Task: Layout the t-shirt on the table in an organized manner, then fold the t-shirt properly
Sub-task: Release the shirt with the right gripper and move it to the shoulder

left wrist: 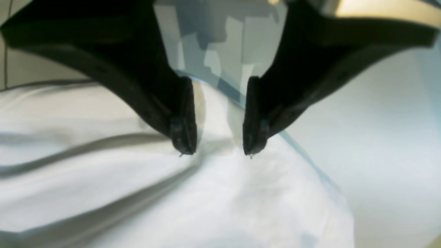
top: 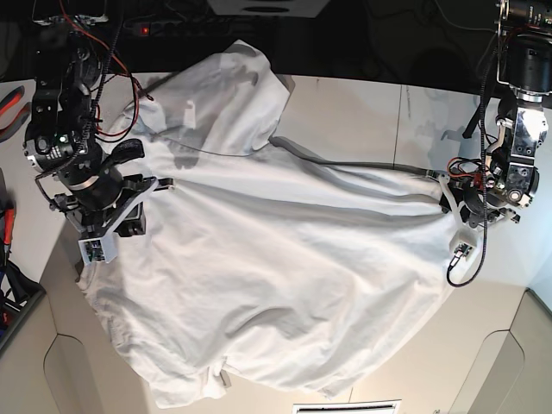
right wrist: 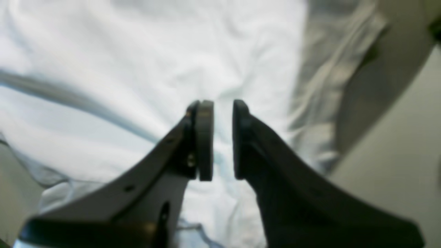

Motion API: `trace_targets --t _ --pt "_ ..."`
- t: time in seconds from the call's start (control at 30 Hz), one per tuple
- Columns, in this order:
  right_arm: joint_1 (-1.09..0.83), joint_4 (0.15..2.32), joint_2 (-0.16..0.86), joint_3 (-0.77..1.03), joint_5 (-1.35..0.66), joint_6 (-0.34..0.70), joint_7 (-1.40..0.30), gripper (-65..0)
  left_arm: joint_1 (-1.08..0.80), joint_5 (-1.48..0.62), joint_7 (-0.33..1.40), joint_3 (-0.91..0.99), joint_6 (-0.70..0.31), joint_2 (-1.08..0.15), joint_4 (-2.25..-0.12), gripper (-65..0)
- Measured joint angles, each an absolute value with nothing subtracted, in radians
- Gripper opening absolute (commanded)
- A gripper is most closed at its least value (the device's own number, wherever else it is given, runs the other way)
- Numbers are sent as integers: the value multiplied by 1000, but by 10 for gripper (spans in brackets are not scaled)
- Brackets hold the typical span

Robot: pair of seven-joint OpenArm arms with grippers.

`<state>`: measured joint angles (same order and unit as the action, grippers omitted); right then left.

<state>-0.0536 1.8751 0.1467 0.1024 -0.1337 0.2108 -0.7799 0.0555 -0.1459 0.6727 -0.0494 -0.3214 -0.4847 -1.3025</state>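
The white t-shirt lies spread and wrinkled across most of the table, with long creases running from left to right. In the left wrist view my left gripper is open, its black fingertips just above the t-shirt near its edge, with bare table to the right. My right gripper hovers over the t-shirt with its pads a narrow gap apart; cloth shows through the gap. In the base view the two arms stand at the shirt's left and right ends.
Red-handled pliers lie at the far left edge. Red and black cables hang by the arm on the left. The shirt's lower hem reaches close to the table's front edge. Bare tabletop shows at the back right.
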Motion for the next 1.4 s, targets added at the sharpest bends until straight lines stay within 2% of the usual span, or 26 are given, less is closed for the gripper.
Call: trace_targets --t 0.17,0.33,0.53,0.7,0.83,0.97,1.13,1.27,1.33,1.4 --pt "-57 1947 150 102 -32 219 -865 -548 56 -146 673 -49 -321 -485 -1303 -414" --pt "-129 1946 221 108 47 242 -886 -548 55 -145 672 -49 -322 -485 -1303 -414" --pt "-241 1947 265 229 34 239 -887 -566 56 -144 669 -49 -322 -485 -1302 -414" --pt "-343 1946 262 402 -165 299 -869 -595 55 -144 665 -49 -322 -484 -1302 -414" --pt "-383 1925 252 567 -431 387 -858 -595 56 -144 665 -49 -322 -485 -1302 -414" --pt "-373 1803 194 699 -685 461 -858 -595 56 -144 665 -49 -322 -485 -1302 -414" --pt "-355 1566 119 746 -852 517 -871 -595 56 -145 665 -49 -322 -485 -1302 -414" --pt "-355 1479 83 745 -939 533 -883 -593 58 -144 664 -49 -326 -484 -1302 -414" --pt "-355 1477 72 745 -943 535 -883 -566 59 -144 664 -49 -326 -485 -1302 -414" --pt "-354 1477 68 743 -946 535 -877 -487 59 -144 664 -49 -326 -485 -1302 -414"
